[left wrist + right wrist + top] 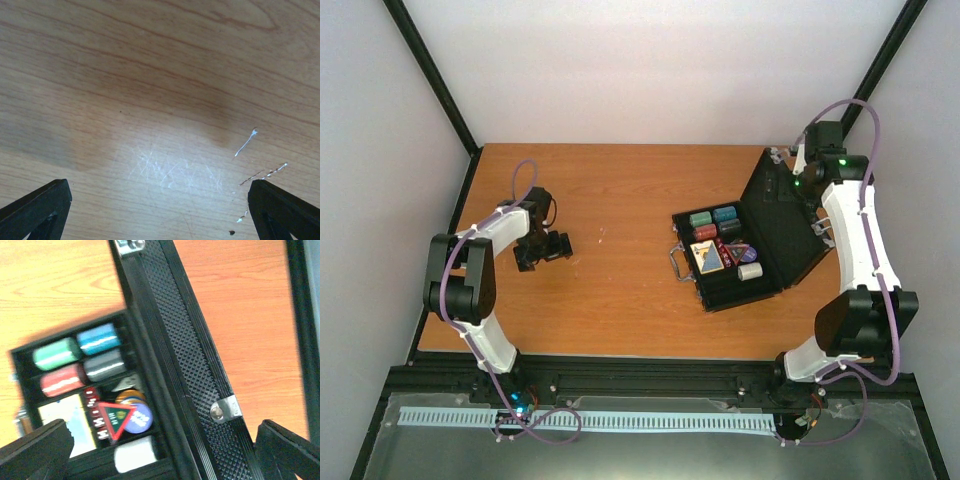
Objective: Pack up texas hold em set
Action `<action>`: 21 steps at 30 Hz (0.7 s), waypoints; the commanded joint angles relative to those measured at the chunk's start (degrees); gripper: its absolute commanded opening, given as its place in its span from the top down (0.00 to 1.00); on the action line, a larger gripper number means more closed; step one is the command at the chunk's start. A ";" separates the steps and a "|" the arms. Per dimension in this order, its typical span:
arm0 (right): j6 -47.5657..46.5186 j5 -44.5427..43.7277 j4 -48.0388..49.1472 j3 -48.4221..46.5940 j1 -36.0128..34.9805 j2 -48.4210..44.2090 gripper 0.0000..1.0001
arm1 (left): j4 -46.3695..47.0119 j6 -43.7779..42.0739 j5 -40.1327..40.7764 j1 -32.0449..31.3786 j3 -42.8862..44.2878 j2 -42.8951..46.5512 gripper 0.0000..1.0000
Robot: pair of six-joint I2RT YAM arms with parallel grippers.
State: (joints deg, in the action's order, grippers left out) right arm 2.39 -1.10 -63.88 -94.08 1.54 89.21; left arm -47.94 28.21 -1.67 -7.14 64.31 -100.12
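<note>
Left gripper (159,192): spread wide, nothing between the fingers. I see only bare, scratched table (620,200) under it, toward the left edge, about midway between near and far edges.
Right gripper (164,429): spread wide, up by the far right corner, over the raised lid (195,365). The lid's rim runs between the two fingers in my wrist view; I cannot tell whether either finger touches it.
Case (740,295): open, flat on the table near the right edge, turned at a slant to the edges.
Lid position: tipped back toward the right edge, textured lining facing up and left, a silver latch (226,409) on its rim.
Handle (676,262): on the case's left side, pointing at the middle of the table.
Chips: four stacks lying in two pairs at the far end of the tray, green (55,353) beside blue (99,338), red (62,381) beside grey (104,365); a white stack (132,454) sits at the near end.
Deck (67,415): in the compartment just behind the handle.
Dice (92,412): red row right beside the deck.
Disc (138,417): purple, beside the dice, partly under a red-edged green triangle (114,416), with an orange disc (131,396) just behind it.
</note>
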 commanded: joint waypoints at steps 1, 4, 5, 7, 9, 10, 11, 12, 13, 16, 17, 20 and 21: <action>3.76 15.52 -2.01 -1.22 -0.27 -2.66 0.00 | 0.35 -0.26 -0.26 -0.32 1.96 -0.61 0.00; 6.84 21.78 -0.32 2.25 -0.94 -5.00 0.00 | 0.46 -0.26 -0.35 -0.33 1.96 -0.75 0.00; 8.09 22.59 0.52 3.54 -1.59 -6.12 0.00 | 0.48 -0.26 -0.36 -0.33 1.88 -0.79 0.00; 10.54 23.58 2.24 6.27 -3.46 -8.27 0.00 | 0.56 -0.26 -0.42 -0.32 1.87 -0.85 0.00; 12.96 24.50 3.49 9.16 -6.16 -9.98 0.01 | 0.56 -0.20 -0.51 -0.34 2.04 -1.08 0.00; 14.18 24.78 4.13 10.56 -7.45 -10.74 0.01 | 0.57 -0.23 -0.62 -0.41 2.11 -1.25 0.00; 15.39 24.95 4.74 11.98 -8.83 -11.47 0.02 | 0.61 -0.18 -0.76 -0.42 2.21 -1.37 0.00; 16.53 24.94 5.18 13.02 -10.33 -12.08 0.02 | 0.65 -0.17 -0.81 -0.44 2.34 -1.46 0.00; 17.52 24.51 5.46 13.68 -11.86 -12.64 0.03 | 0.65 -0.17 -0.89 -0.43 2.45 -1.60 0.00; 19.61 22.59 5.17 13.83 -15.69 -13.19 0.04 | 0.61 -0.08 -1.16 -0.50 2.93 -1.91 0.00; 20.06 21.88 4.97 13.46 -17.12 -13.05 0.04 | 0.65 -0.08 -1.13 -0.51 3.04 -2.00 0.00; 20.43 20.05 4.24 11.90 -18.70 -12.25 0.05 | 0.63 0.07 -1.66 -0.64 3.46 -2.20 0.00; 20.29 19.37 3.86 11.23 -18.75 -11.72 0.05 | 0.63 0.17 -2.03 -0.72 3.65 -2.17 0.00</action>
State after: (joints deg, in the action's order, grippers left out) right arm 20.29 20.73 -60.18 -80.38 -15.94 77.62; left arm -47.77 28.23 -2.31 -7.42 65.41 -101.75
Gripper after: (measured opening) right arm 0.956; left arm 0.997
